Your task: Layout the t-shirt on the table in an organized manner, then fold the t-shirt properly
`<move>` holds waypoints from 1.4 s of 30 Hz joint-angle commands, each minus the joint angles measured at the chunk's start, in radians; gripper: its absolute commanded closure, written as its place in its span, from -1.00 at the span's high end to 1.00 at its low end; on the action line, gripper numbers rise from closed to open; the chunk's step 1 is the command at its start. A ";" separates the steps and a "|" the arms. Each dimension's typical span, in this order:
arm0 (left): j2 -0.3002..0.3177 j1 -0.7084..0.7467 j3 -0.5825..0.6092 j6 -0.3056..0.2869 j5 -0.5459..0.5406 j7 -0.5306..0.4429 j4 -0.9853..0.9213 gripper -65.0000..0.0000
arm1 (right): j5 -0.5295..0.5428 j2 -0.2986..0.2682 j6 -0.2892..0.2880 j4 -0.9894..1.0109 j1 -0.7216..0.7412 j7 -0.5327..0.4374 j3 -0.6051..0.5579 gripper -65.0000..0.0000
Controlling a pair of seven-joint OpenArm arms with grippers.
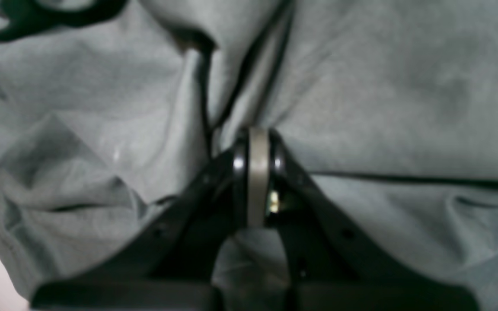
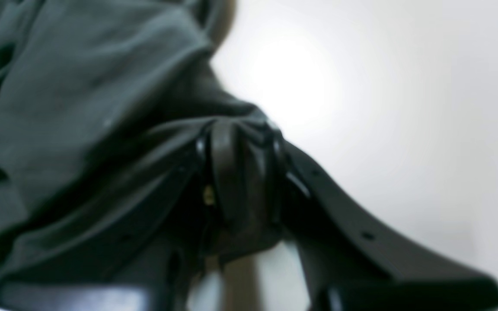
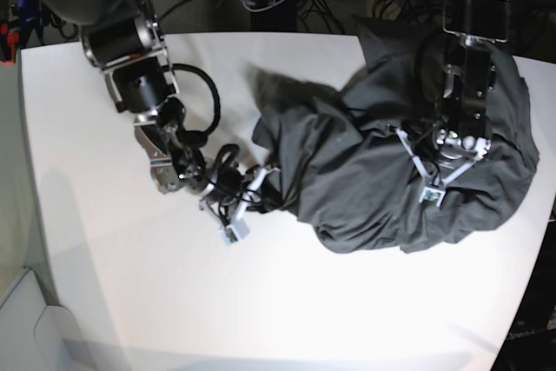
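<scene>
T-shirt [image 3: 391, 171] lay bunched on the white surface [image 3: 130, 301], left tool [image 1: 257, 142] pressed together atop it, right tool [image 2: 240, 134] pinching its edge.

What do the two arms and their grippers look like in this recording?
Both arms are black with silver metal joints and brackets; the right arm carries looping black cables. The left gripper and right gripper have glossy black fingers with grey pads and pale printed wrist mounts.
</scene>
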State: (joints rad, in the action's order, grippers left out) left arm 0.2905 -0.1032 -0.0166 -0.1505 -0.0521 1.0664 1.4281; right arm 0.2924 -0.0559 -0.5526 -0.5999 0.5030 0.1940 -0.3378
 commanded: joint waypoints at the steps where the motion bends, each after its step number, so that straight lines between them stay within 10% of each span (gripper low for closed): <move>1: 0.011 -0.019 -0.004 0.004 0.005 -0.004 0.018 -0.99 | -0.097 -0.040 0.084 0.057 0.026 0.094 0.003 -0.67; 13: 0.023 -0.023 -0.004 0.004 0.005 -0.007 0.018 -0.99 | -0.100 -0.203 0.088 0.277 0.277 -0.052 0.001 -0.67; 21: 0.025 -0.023 -0.004 0.004 0.005 -0.010 0.018 -0.99 | -0.101 -0.295 0.220 0.277 0.400 -0.089 0.001 -0.67; 42: -0.084 -0.157 -0.102 0.004 0.001 0.039 0.204 -0.99 | -0.008 -0.239 0.151 -0.661 -0.017 0.460 0.004 -0.40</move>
State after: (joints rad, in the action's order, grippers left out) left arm 0.2031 -0.2306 -0.1188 -0.1501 -0.0486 1.1213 1.6180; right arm 0.2840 -0.2867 -0.4034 -1.2457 0.4583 0.6720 -0.3408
